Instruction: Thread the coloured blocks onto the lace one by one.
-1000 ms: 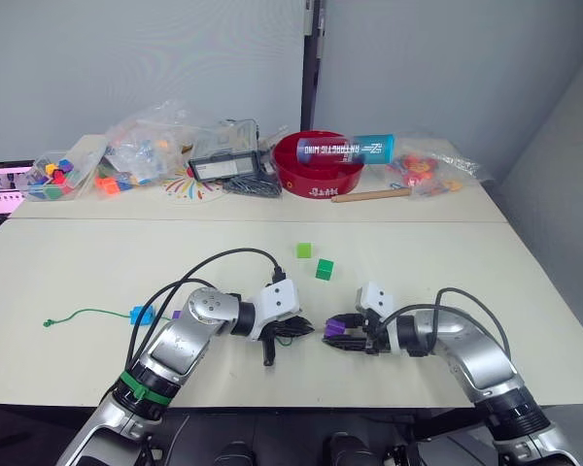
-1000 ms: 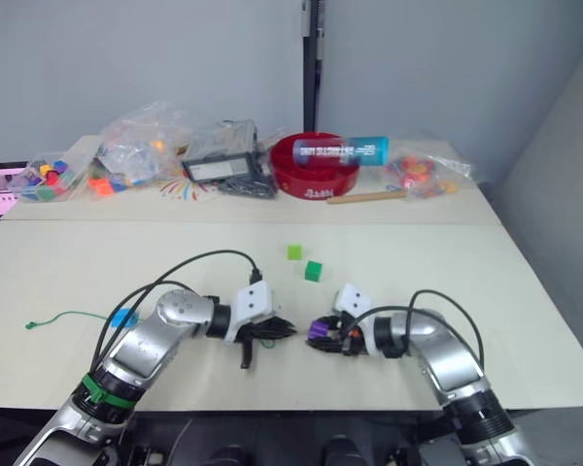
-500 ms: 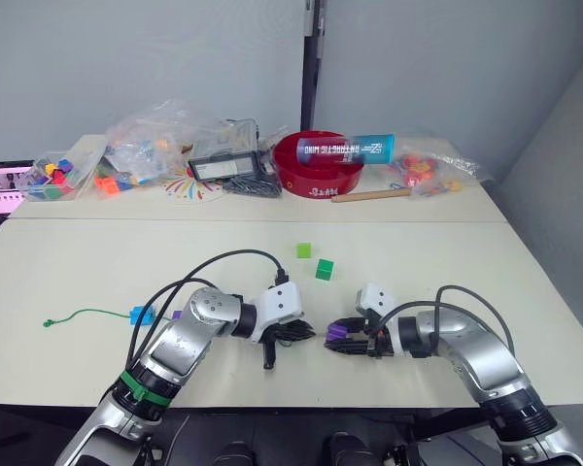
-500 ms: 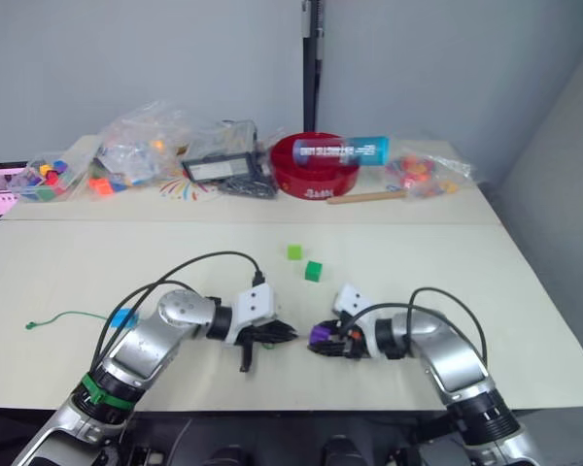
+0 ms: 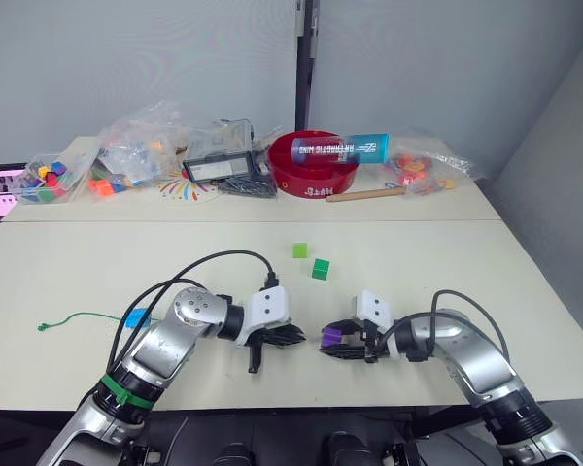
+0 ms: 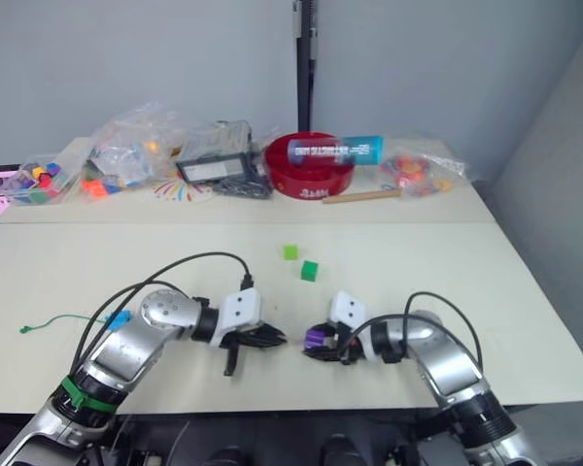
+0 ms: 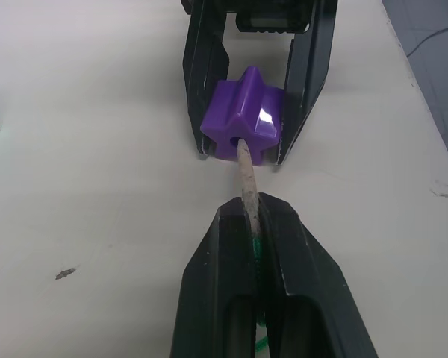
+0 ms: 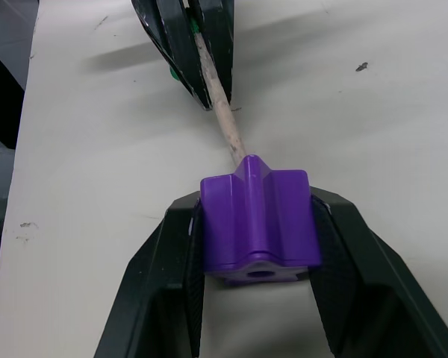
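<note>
- Right gripper [image 7: 248, 145] clamped on a purple block [image 7: 243, 117], held between its jaws
- Left gripper [image 8: 201, 78] pinching the lace's pale tip [image 7: 246, 176], just entering the block's hole
- Blue block [image 5: 137, 316] seemingly threaded already; light green block [image 5: 300, 250] and dark green block [image 5: 320, 269] waiting, well beyond both jaws

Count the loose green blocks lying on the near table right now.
2: a light green block and a dark green block just nearer the robot, both beyond the grippers. More blocks may be hidden behind the left arm.
</note>
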Motion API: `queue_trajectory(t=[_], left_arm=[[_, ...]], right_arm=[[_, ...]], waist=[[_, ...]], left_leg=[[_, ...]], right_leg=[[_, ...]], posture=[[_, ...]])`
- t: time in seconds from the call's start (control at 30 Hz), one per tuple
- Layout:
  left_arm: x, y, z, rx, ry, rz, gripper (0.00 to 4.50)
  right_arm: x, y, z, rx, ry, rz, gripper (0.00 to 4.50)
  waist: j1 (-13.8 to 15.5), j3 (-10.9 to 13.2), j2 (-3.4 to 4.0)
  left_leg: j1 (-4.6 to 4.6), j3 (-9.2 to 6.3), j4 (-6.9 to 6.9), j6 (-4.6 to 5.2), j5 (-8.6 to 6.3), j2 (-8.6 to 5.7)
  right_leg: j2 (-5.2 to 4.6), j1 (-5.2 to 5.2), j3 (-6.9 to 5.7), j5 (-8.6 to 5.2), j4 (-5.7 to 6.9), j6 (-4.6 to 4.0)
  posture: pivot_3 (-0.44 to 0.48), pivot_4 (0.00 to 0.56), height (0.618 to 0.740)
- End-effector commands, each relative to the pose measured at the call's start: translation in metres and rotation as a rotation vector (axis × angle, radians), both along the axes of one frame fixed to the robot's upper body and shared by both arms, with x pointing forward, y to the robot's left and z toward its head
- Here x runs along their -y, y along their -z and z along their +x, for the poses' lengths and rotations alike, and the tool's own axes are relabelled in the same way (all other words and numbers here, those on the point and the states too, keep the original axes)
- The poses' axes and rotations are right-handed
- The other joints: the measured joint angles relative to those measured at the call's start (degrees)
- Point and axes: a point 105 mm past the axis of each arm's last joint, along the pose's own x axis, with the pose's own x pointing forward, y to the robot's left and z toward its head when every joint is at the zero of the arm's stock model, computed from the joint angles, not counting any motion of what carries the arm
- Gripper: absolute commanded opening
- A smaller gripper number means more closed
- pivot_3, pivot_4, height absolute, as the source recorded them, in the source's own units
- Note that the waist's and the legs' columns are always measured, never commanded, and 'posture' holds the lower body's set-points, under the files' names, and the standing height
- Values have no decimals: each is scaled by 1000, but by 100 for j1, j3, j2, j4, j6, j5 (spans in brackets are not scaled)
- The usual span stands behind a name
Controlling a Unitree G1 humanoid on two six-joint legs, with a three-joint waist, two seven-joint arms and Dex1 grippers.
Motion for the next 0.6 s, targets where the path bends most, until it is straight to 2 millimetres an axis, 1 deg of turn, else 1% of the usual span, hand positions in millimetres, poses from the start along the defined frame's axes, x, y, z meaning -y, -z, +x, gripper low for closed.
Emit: queue_trajectory(t=[0.03, 0.2, 0.6], left_arm=[[7, -14, -6, 38, 33, -51, 0], [6, -12, -8, 23, 6, -66, 0], [-4, -7, -9, -3, -21, -66, 0]], right_arm=[[6, 14, -2, -44, 9, -50, 1387], [7, 14, -2, -44, 9, -51, 1387], [9, 15, -2, -49, 15, -57, 1387]], waist=[[1, 0, 0], [7, 0, 0], [6, 0, 0]], left_leg=[[0, 0, 0, 0, 0, 0], [1, 0, 1, 0, 0, -1], [1, 0, 0, 0, 0, -1]], right_leg=[[0, 0, 0, 0, 0, 0], [-1, 2, 1, 0, 0, 0], [-1, 2, 0, 0, 0, 0]], posture=[[0, 150, 731], [0, 150, 731], [0, 150, 731]])
